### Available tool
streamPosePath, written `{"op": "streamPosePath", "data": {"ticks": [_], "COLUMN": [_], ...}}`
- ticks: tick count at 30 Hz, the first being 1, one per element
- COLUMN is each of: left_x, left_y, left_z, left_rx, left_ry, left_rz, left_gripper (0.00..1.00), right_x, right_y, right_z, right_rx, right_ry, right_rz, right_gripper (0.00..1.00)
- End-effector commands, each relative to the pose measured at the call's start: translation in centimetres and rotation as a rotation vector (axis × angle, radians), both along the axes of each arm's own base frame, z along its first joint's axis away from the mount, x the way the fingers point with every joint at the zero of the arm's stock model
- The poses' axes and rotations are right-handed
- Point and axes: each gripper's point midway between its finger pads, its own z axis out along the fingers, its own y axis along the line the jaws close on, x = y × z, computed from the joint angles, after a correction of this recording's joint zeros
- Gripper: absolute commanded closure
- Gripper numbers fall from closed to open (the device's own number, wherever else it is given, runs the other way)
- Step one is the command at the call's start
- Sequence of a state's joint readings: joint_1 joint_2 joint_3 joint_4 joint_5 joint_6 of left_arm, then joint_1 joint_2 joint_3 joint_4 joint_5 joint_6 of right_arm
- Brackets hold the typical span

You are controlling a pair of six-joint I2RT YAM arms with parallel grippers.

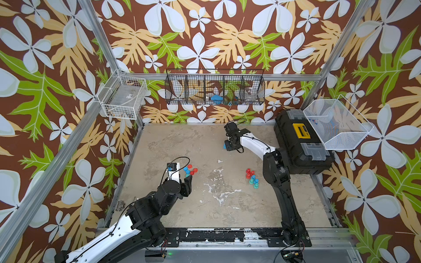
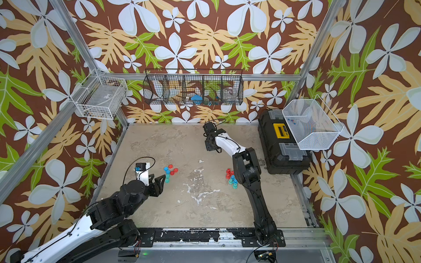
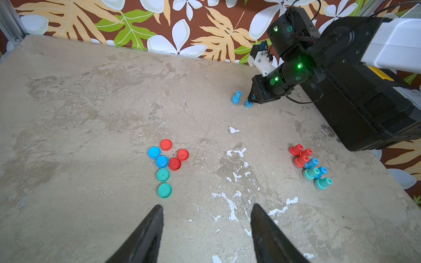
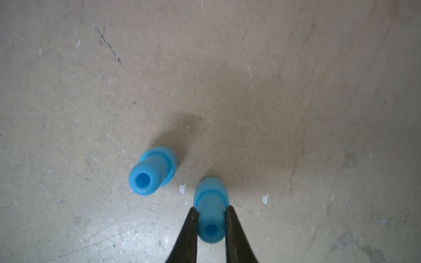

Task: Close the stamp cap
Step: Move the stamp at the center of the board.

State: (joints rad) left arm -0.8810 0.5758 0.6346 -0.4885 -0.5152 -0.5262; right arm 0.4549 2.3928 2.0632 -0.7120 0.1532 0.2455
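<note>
My right gripper point(image 4: 211, 207) is shut on the stem of a blue stamp point(image 4: 210, 195) that stands on the table's far middle. A second blue stamp point(image 4: 152, 170) stands free just beside it. In the left wrist view the same pair shows as the held stamp point(image 3: 248, 104) and the free one point(image 3: 236, 98). Several loose round caps point(image 3: 163, 161), red, blue and teal, lie in a cluster at the centre left. Just short of that cluster hovers my left gripper point(image 3: 207, 205), open and empty. Several more stamps point(image 3: 311, 164) are huddled at the centre right.
A black toolbox point(image 1: 300, 141) sits at the table's right rear, with a white mesh basket point(image 1: 335, 123) above it. On the back wall hangs a black wire basket point(image 1: 215, 90), and a white wire basket point(image 1: 123, 100) is at the left rear corner.
</note>
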Motion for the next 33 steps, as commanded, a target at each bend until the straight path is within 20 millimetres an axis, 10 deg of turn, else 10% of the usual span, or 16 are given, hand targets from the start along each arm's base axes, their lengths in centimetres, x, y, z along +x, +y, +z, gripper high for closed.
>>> {"op": "streamPosePath", "data": {"ticks": [1, 33], "left_x": [0.1, 0.4], "left_y": [-0.1, 0.2], "left_z": [0.1, 0.0], "left_rx": [-0.008, -0.011], "left_ry": [-0.001, 0.004], "left_rz": [0.000, 0.011], "left_gripper": [0.37, 0.37], "right_x": [0.1, 0.1], "right_y": [-0.2, -0.3], "right_z": [-0.3, 0.7], "right_rx": [-0.011, 0.031], "right_ry": [0.021, 0.022], "right_rz": [0.009, 0.010], "right_gripper": [0.89, 0.66]}}
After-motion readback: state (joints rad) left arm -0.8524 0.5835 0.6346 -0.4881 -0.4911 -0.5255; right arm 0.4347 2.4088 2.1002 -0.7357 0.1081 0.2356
